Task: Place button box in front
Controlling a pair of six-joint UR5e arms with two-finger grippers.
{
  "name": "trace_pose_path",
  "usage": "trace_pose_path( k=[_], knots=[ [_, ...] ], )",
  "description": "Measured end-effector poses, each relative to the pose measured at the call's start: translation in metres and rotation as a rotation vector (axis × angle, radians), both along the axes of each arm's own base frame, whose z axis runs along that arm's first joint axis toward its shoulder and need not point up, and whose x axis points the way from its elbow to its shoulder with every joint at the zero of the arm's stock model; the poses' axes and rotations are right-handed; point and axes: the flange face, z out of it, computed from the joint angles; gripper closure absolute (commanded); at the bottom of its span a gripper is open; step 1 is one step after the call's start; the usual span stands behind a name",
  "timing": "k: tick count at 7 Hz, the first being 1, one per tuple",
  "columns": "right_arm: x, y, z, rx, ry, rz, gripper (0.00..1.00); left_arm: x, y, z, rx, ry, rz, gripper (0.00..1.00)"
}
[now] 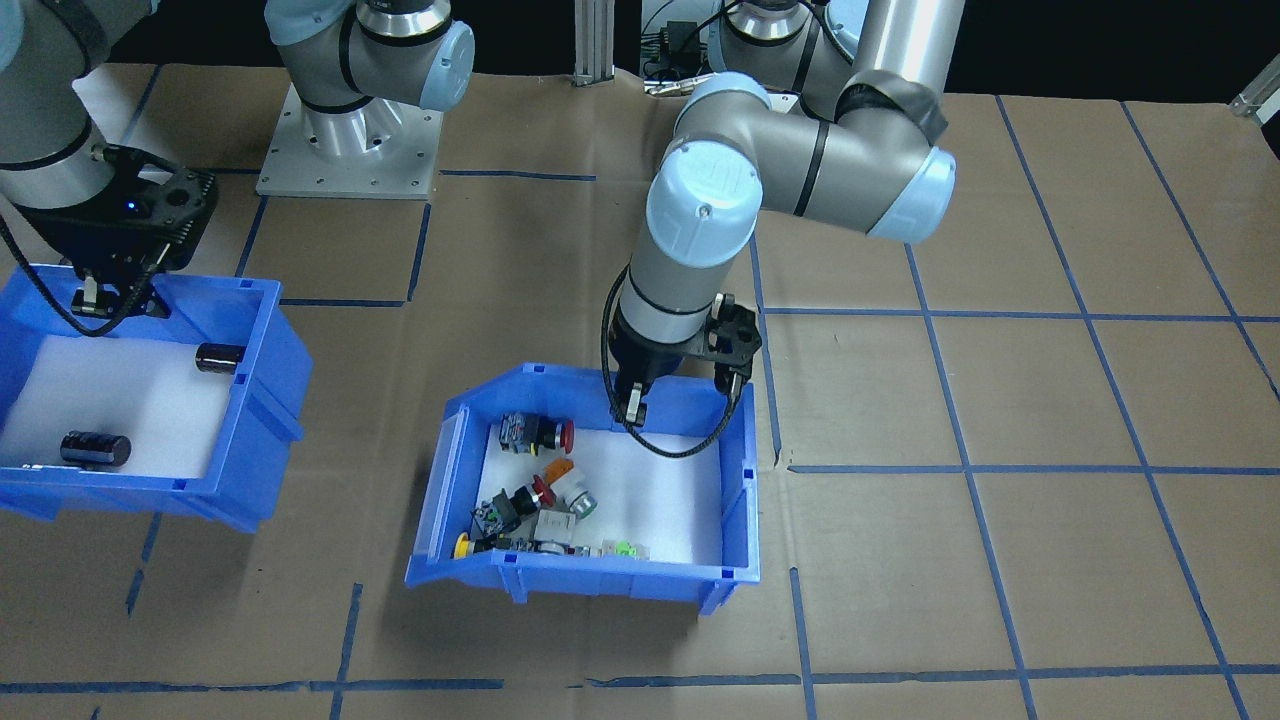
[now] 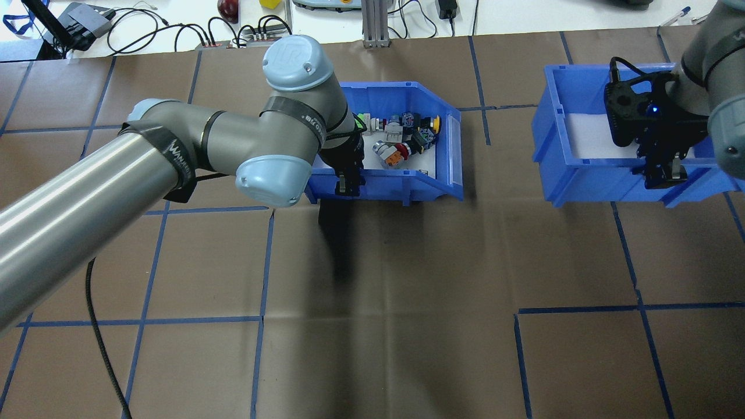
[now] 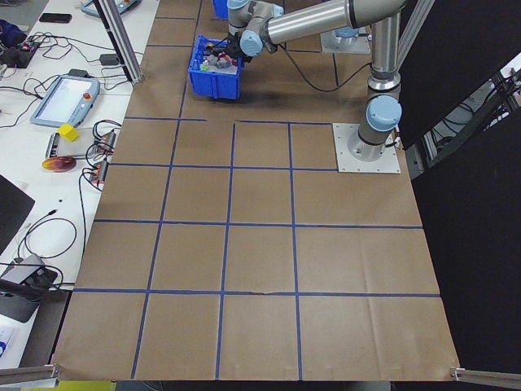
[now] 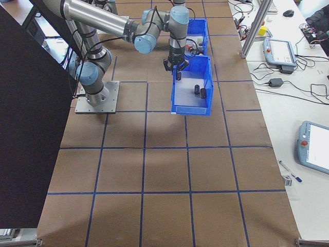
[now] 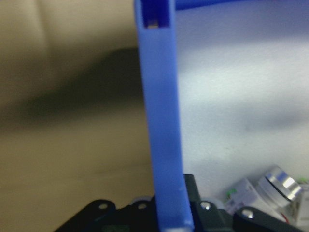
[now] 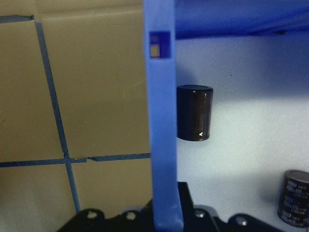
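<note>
The left gripper (image 2: 348,181) has its fingers clamped astride the six-o'clock wall of the button box (image 2: 442,152), which sits mid-counter toward twelve o'clock, so the grasp looks made, and next likely comes a steady pull toward six.

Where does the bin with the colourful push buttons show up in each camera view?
Front-facing: button box low centre, left gripper at its far wall.
Overhead: upper centre.
Exterior left: top, left of centre.
Exterior right: top, beyond the other bin.
Left wrist: its wall runs up the middle.
Right wrist: not in it; that bin holds black cylinders.
Shared landmark: the blue tape grid on the table.
</note>
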Motion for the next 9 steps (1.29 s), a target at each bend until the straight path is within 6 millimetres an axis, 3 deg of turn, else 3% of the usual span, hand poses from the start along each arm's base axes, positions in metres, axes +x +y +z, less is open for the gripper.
trace_pose_path(
  k=[3, 6, 8, 9],
  knots=[
    [0.012, 0.027, -0.014, 0.018, -0.038, 0.018, 0.93, -0.013, -0.046, -0.014, -0.035, 0.012, 0.022, 1.0],
    [0.014, 0.03, -0.014, 0.017, -0.039, 0.024, 0.93, -0.019, -0.058, -0.026, -0.026, 0.008, 0.02, 0.96],
    [0.014, 0.03, -0.014, 0.016, -0.039, 0.024, 0.93, -0.019, -0.056, -0.031, -0.017, 0.005, 0.019, 0.43],
    [0.014, 0.03, -0.014, 0.015, -0.039, 0.024, 0.93, -0.02, -0.057, -0.03, -0.019, 0.006, 0.019, 0.34]
  ],
)
